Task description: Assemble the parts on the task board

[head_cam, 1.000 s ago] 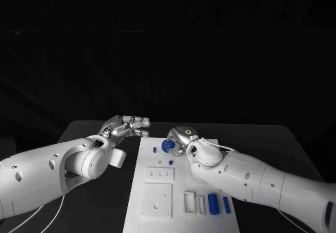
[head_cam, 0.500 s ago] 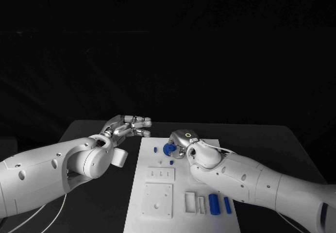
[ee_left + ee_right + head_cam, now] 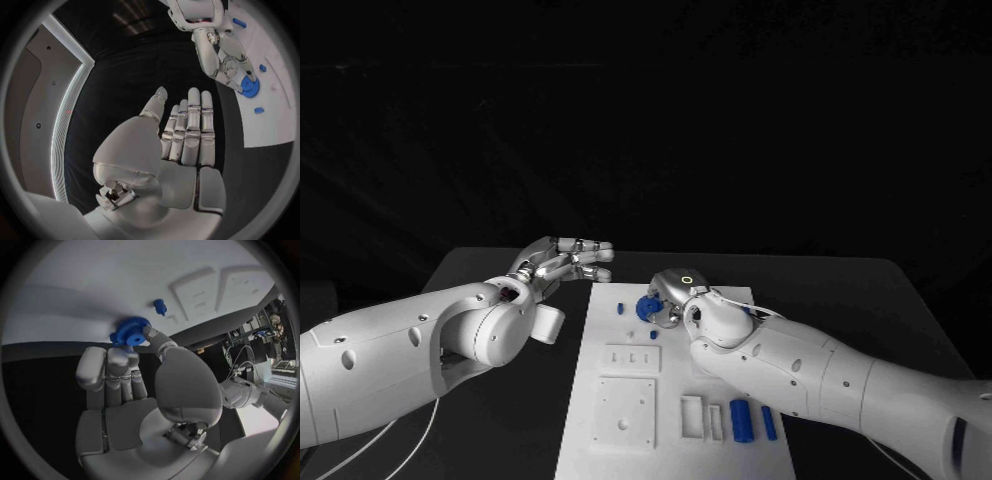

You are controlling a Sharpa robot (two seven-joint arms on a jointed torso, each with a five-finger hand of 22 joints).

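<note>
Blue gear (image 3: 129, 333) flat-faced toward the task board (image 3: 94, 285), pinched in right hand (image 3: 134, 390); left hand (image 3: 181, 135) empty, fingers straight.

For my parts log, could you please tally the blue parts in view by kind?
Blue gear: 1
Small blue pieces: 3
Blue cylinders: 2
Total: 6

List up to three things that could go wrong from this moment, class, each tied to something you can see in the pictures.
1. The right hand holds the blue gear only at its fingertips; it may slip or tilt as it meets the task board.
2. A small blue peg lies close by; the fingers could knock it.
3. The left hand hangs open beside the board, so nothing steadies it.
</note>
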